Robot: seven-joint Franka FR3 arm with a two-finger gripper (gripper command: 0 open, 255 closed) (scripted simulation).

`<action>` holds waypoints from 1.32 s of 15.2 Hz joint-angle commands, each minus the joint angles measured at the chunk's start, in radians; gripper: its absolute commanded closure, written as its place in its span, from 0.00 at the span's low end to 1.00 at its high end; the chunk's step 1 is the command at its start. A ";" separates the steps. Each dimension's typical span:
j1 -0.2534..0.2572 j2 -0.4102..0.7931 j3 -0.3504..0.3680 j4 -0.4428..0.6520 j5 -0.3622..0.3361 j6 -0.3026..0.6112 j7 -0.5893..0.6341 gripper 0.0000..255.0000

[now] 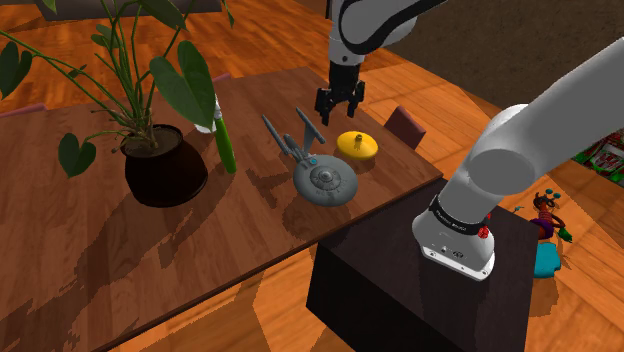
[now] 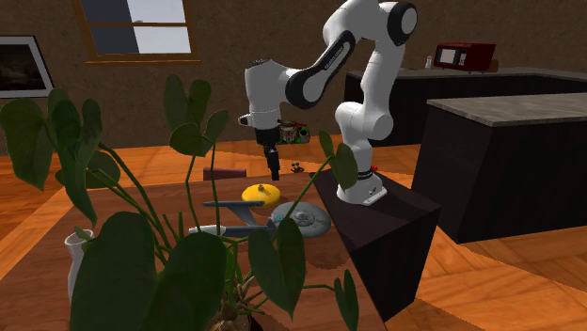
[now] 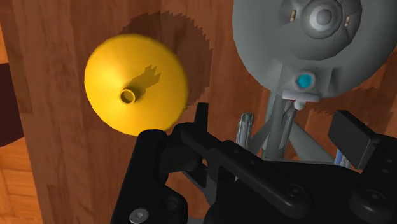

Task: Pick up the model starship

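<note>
The model starship [image 1: 323,180] is grey, with a round saucer, a blue dot and two thin nacelles, and it lies on the wooden table [image 1: 90,250]. It also appears as the starship [image 2: 299,218] and the starship [image 3: 318,44]. My black gripper [image 1: 338,112] hangs open above the table, over the ship's rear and beside a yellow lid. In the wrist view the gripper [image 3: 280,130] has its fingers [image 3: 352,135] wide apart, with the ship's slim body lying farther down between them, untouched. From the second exterior view the gripper [image 2: 276,173] points straight down.
A yellow domed lid [image 1: 357,146] lies just beside the ship. A dark red chair [image 1: 405,127] sits near the table's edge. A potted plant [image 1: 165,165], a green bottle [image 1: 226,148] and a white vase [image 2: 80,259] stand toward the shoulder view's left. The dark stand [image 1: 400,270] adjoins the table.
</note>
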 commanded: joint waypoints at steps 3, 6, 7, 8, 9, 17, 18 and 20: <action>-0.011 0.152 0.013 0.007 -0.012 0.167 0.047 0.00; -0.016 0.236 0.016 0.017 -0.022 0.248 0.068 0.00; -0.016 0.248 0.016 0.014 -0.022 0.264 0.068 0.00; -0.016 0.260 0.016 0.010 -0.023 0.279 0.068 0.00; -0.016 0.272 0.017 0.007 -0.023 0.295 0.068 0.00; -0.017 0.317 0.016 -0.003 -0.024 0.349 0.067 1.00; -0.017 0.317 0.017 -0.003 -0.024 0.349 0.067 1.00; -0.017 0.317 0.016 -0.003 -0.024 0.349 0.067 1.00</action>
